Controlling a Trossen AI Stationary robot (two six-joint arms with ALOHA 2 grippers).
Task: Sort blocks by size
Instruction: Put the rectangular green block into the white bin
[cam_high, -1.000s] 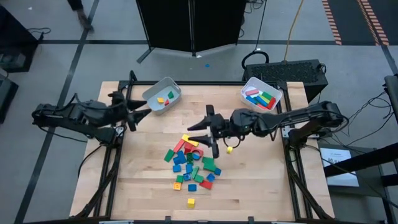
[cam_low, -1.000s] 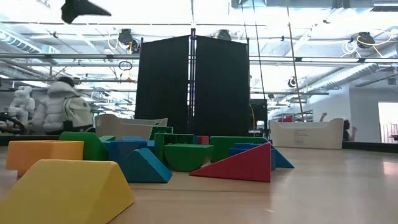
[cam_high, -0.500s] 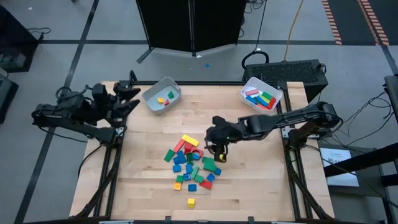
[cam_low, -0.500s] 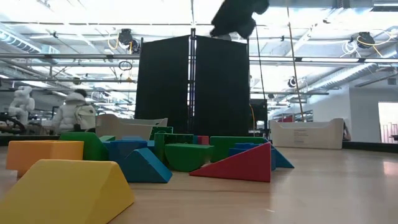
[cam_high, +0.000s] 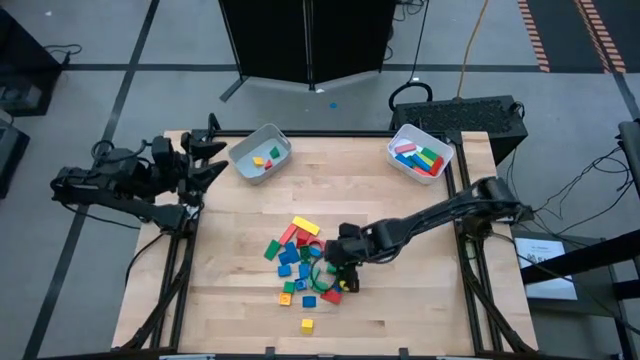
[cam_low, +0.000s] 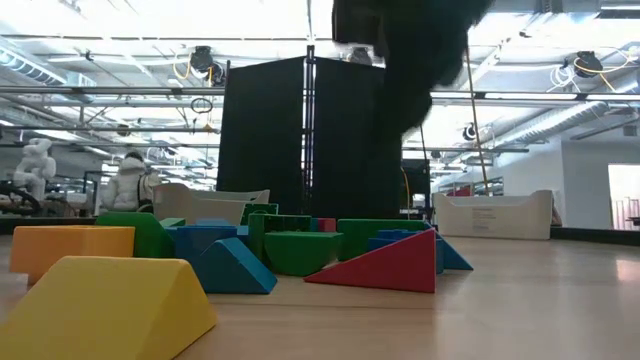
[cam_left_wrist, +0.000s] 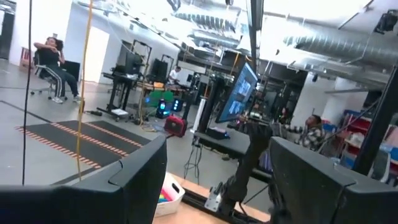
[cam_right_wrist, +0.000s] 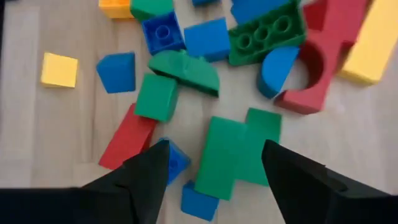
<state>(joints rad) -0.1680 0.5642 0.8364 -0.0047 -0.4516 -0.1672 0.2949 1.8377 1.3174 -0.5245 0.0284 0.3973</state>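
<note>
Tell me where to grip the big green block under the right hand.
Take the big green block across its long straight sides, coming straight down. It lies flat, and the right hand, open, already straddles it. A small blue block crowds one finger.

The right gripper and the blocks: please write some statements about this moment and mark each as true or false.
1. The right gripper is over the pile of blocks in the middle of the table. True.
2. The right gripper is shut on a yellow block. False: its fingers are open, with a green block showing between them.
3. The left gripper is inside the left bin. False: it waits at the table's left edge, beside that bin.
4. Both white bins already hold some blocks. True.
5. The right bin holds only yellow blocks. False: red, blue and green ones show there.
</note>
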